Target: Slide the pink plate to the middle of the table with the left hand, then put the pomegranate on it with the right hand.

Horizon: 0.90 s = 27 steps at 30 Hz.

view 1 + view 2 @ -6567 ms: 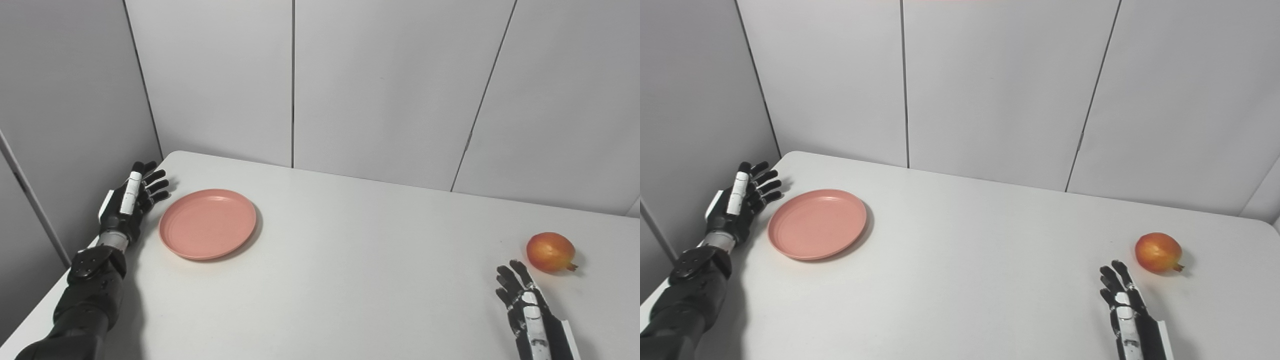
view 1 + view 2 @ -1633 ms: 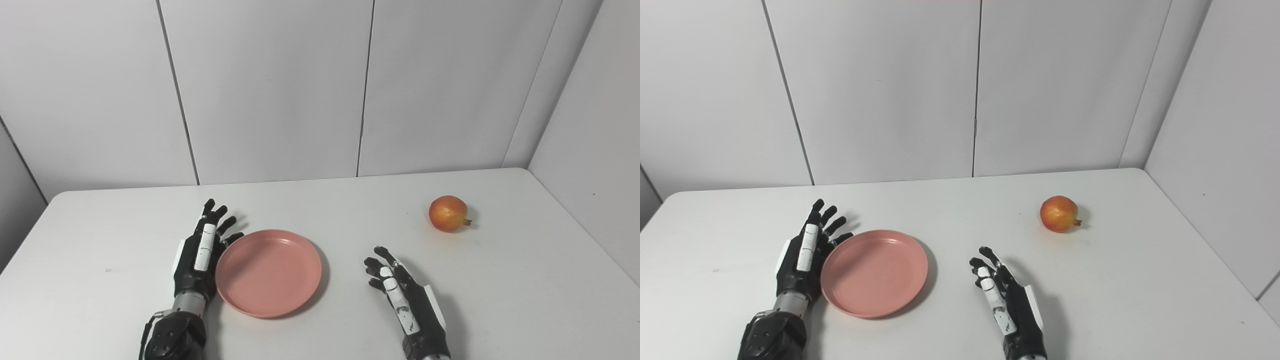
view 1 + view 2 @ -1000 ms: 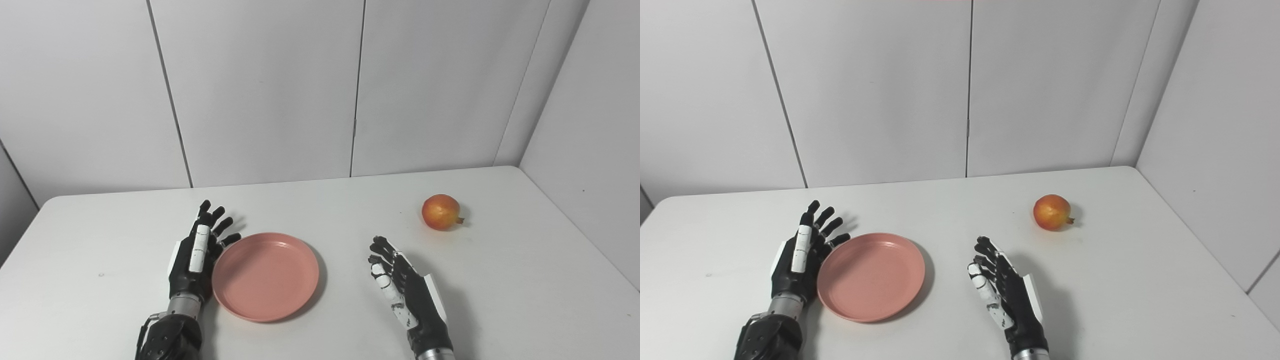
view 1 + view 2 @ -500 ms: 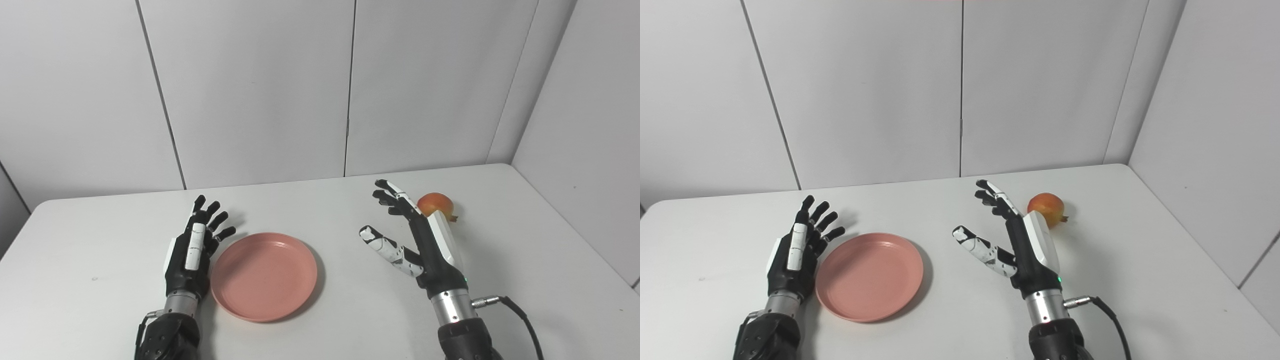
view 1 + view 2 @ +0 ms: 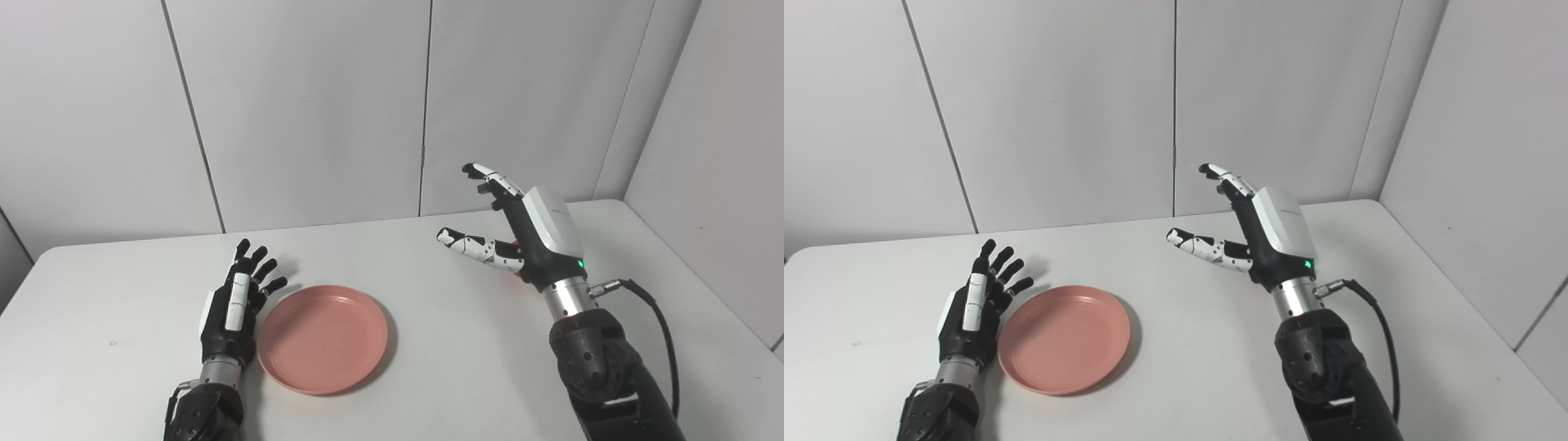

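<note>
The pink plate [image 5: 323, 338] lies flat on the white table [image 5: 110, 367], left of the middle, with nothing on it. My left hand [image 5: 234, 306] rests open on the table with its fingers spread, right against the plate's left rim. My right hand [image 5: 531, 229] is raised above the far right part of the table, open, with thumb and fingers wide apart and nothing held. The pomegranate is hidden behind the right hand in both eye views.
Grey wall panels [image 5: 306, 110] close off the table's far edge, and a side wall [image 5: 723, 153] runs along its right edge. A black cable [image 5: 658, 318] loops from my right wrist.
My right hand has lifted off the table and moved up and away, now covering the pomegranate. The left hand and plate stay put. The camera has shifted slightly.
</note>
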{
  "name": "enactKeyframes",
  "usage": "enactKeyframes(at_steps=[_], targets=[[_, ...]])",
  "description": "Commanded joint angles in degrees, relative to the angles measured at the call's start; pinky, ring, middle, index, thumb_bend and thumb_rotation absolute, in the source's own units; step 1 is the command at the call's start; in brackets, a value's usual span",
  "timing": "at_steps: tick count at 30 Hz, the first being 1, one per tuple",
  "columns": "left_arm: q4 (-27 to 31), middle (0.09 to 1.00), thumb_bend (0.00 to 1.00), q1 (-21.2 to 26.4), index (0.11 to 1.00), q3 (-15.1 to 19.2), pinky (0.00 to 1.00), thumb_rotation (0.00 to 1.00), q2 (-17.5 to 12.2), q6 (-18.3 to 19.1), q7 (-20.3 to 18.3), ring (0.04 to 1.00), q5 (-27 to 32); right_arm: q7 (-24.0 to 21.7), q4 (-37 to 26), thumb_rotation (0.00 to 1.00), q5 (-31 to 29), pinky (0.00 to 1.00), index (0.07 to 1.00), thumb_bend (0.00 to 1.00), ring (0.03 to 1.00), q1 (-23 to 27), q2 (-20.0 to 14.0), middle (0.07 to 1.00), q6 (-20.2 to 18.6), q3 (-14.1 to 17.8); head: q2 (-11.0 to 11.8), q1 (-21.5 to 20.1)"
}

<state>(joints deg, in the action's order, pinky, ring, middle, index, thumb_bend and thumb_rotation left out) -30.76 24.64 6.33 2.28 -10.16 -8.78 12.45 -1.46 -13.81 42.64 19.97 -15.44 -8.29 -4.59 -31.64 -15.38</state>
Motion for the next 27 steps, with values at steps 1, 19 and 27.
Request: enactKeyframes(at_steps=[1, 19, 27], targets=[[-2.81, 0.937, 0.93, -2.73, 0.979, -0.19, 0.75, 0.79, 1.10, -1.53, -0.85, 0.898, 0.93, -0.15, 0.76, 0.90, 2.60, 0.64, 0.816, 0.80, 0.754, 3.76, -2.66, 0.812, 0.26, -0.10, -0.05, 0.14], [-2.33, 0.934, 0.95, -3.29, 0.986, -0.52, 0.74, 0.79, 1.15, -1.16, -0.72, 0.891, 0.52, -1.19, 18.83, 0.84, 9.71, 0.71, 0.779, 0.84, 0.776, 11.93, -11.81, 0.797, -0.13, -2.43, -0.12, 0.90], [-1.36, 0.931, 0.96, -3.78, 0.987, -0.93, 0.76, 0.78, 1.25, -0.84, -0.77, 0.892, 0.28, 0.22, 28.69, 0.81, 10.01, 0.69, 0.774, 0.83, 0.760, 15.26, -13.65, 0.790, 0.06, -4.52, -0.35, 1.19]])
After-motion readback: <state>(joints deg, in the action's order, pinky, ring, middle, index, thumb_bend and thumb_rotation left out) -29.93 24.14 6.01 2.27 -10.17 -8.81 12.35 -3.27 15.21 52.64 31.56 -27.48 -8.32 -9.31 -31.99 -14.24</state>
